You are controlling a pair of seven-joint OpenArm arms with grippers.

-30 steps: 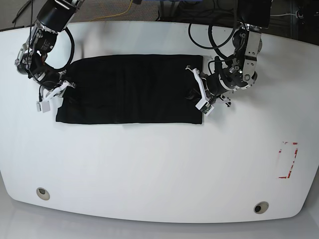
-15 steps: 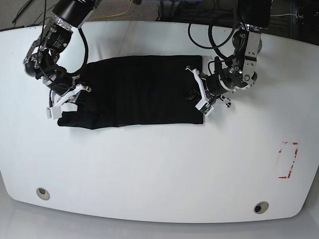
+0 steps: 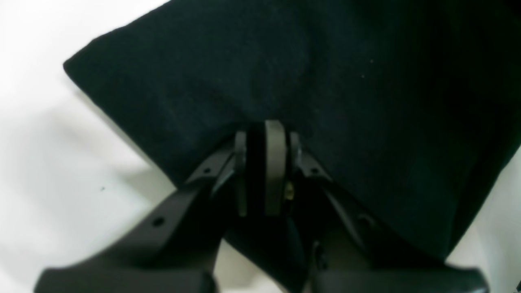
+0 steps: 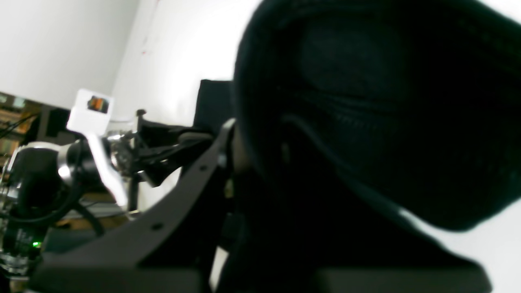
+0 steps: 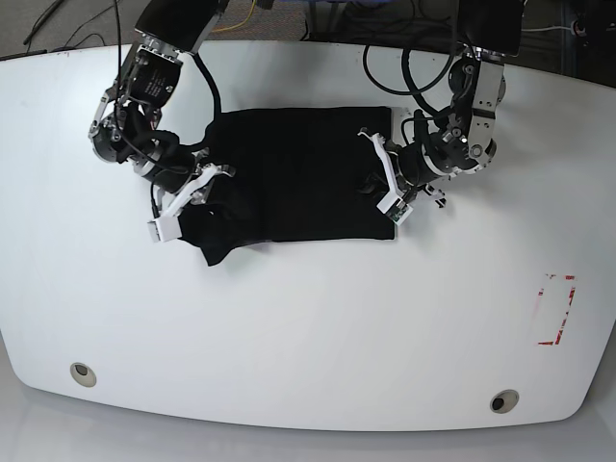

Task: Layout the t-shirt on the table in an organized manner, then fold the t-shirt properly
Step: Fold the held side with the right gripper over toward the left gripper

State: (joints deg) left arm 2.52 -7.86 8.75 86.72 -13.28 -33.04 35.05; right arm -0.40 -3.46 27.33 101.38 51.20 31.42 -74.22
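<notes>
The glossy white table (image 5: 308, 327) carries the plain black fabric t-shirt (image 5: 298, 173) at its far middle. The right gripper (image 5: 197, 188) is clamped on a raised edge of the cloth, the left gripper (image 5: 385, 183) pinched on the opposite edge. The carried fold could land skewed or bunch up if either pinch slips.

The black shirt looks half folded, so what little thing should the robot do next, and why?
Probably keep carrying the lifted end across. The right gripper is shut on the t-shirt, with that end raised off the table and only partway over. The left gripper is shut on the opposite edge, pinning it. Carrying on toward that pinned edge, then lowering, should finish the fold.
</notes>
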